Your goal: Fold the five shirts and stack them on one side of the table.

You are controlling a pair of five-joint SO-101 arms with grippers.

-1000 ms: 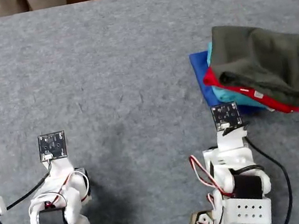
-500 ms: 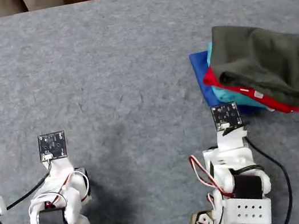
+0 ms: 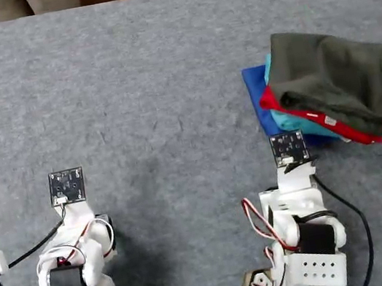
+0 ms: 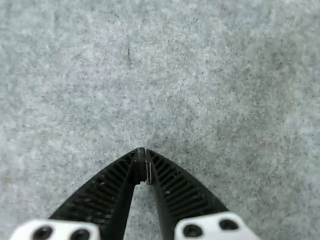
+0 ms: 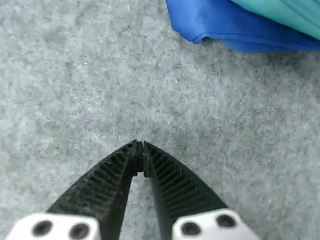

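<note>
Near right tool (image 5: 140,146), folded shirt stack (image 3: 332,84)

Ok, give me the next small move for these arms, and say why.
Probably just leave both arms parked. The left gripper and right gripper are shut and empty, and the folded shirts sit stacked on one side of the table. I count four colours; a fifth may be hidden.

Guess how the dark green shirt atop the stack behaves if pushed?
Probably floppy: the dark green shirt shows soft creases, so it would bunch rather than slide whole. Lying loosely on the red shirt, it may drag that along.
</note>
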